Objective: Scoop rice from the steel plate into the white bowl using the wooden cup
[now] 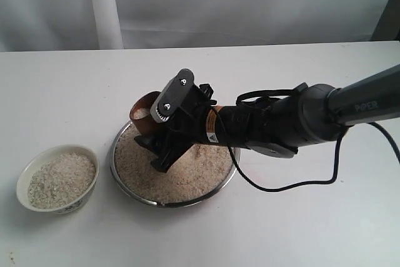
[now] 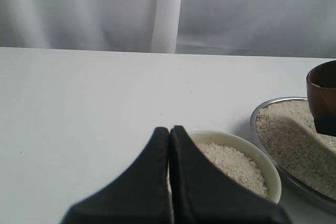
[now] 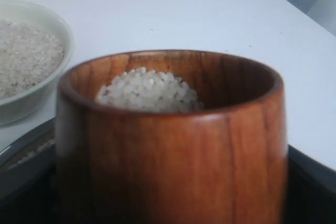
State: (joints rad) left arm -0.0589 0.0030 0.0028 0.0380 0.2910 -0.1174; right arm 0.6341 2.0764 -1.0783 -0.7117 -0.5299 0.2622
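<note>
The wooden cup (image 3: 173, 145) is filling the right wrist view, with a mound of rice (image 3: 149, 90) sitting inside it below the rim. Only this view is showing the cup's contents clearly; the exterior view is giving just a pale patch in its mouth. There the right pincer (image 1: 161, 137) is gripping the wooden cup over the far left edge of the steel plate (image 1: 164, 204), jaws closed against the cup's sides. The steel plate is lying on the table (image 1: 300, 229), spread with more rice. The white bowl (image 1: 25, 182) is standing just left of the steel plate, apart from it, and is also holding rice. The left pincer (image 2: 169, 150) is appearing only in the left wrist view, fingers pressed together on nothing, on the bowl's side of the steel plate.
</note>
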